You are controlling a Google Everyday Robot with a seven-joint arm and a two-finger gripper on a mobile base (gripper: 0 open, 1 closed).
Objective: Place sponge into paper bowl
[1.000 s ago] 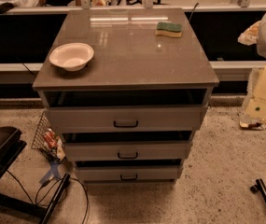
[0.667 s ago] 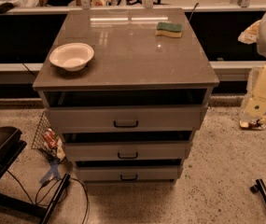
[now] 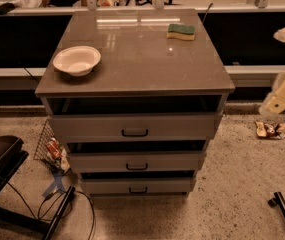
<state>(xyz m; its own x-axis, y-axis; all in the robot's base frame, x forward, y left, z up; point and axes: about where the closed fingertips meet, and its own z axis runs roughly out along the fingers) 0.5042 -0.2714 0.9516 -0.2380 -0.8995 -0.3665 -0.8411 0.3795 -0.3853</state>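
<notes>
Seeing no change from a second ago except in the gripper's position. Finding the sponge (image 3: pixel 181 31) flat at the far right corner of the cabinet top (image 3: pixel 147 69) and the bowl (image 3: pixel 76 60) empty near the front left edge, well apart. Reading that as pickup not yet begun. Spotting the gripper (image 3: pixel 283 95) off to the cabinet's right, touching neither sponge nor bowl. Unable to tell whether open or closed.

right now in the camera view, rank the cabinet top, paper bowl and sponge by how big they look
1. cabinet top
2. paper bowl
3. sponge, though it sits farther back, which shrinks it somewhat
The gripper is at the right edge, off the cabinet.
</notes>
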